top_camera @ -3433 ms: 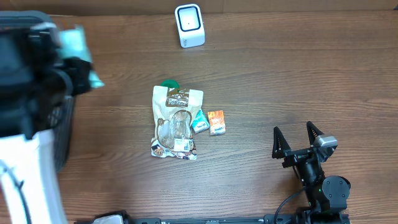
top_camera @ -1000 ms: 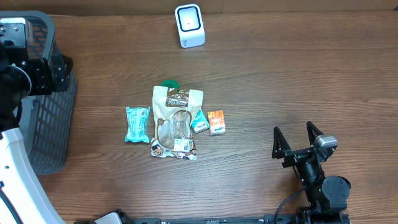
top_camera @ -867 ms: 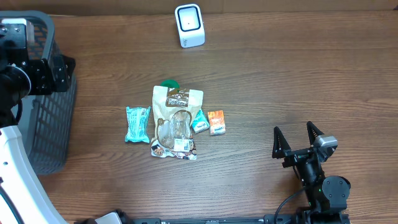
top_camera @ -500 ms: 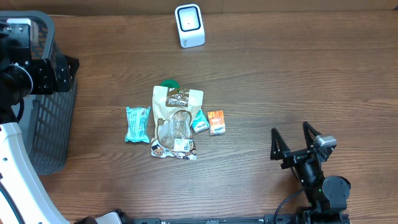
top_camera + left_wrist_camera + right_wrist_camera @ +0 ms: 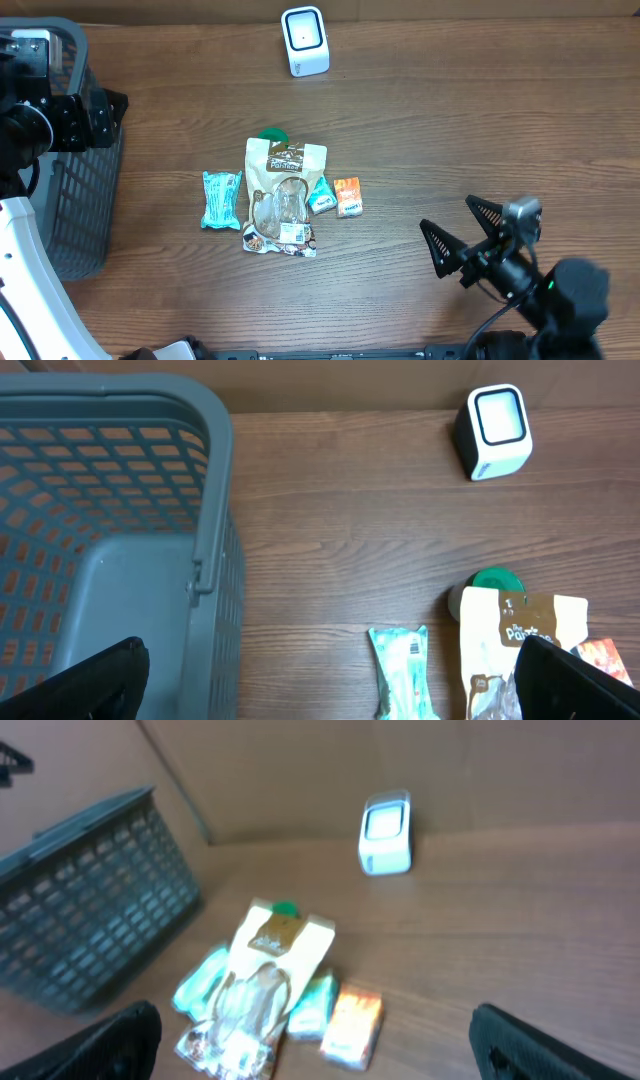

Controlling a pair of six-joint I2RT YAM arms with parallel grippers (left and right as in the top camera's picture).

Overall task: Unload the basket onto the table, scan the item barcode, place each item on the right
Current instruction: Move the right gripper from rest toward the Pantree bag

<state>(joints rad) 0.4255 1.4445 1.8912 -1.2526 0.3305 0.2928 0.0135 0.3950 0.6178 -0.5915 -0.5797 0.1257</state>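
1. Five small grocery items lie bunched in the middle of the wooden counter (image 5: 450, 120): a tan pouch (image 5: 283, 197) with a green lid (image 5: 273, 135) peeking out at its far end, a teal packet (image 5: 221, 199) just beside it on the basket side, and a small teal sachet (image 5: 320, 195) touching an orange packet (image 5: 347, 197) on the other side
2. The white scanner (image 5: 304, 41) stands alone at the far edge of the counter, well apart from the cluster, with no item in front of its window
3. The right hand (image 5: 447, 213) hovers over bare wood near the front of the counter, its two fingers spread wide and holding nothing; its wrist camera looks across at the cluster and the scanner beyond
4. The left hand (image 5: 330, 645) hangs above the grey basket (image 5: 85, 215) at the counter's left edge, fingers likewise wide apart and empty
5. Judged from this layout, the teal packet has been lifted and set down, no item sits near the scanner, and the pick, the carry and the scan itself all remain to be done
6. A pale label shows near the pouch's lower end, but it is too small to tell whether it carries the barcode
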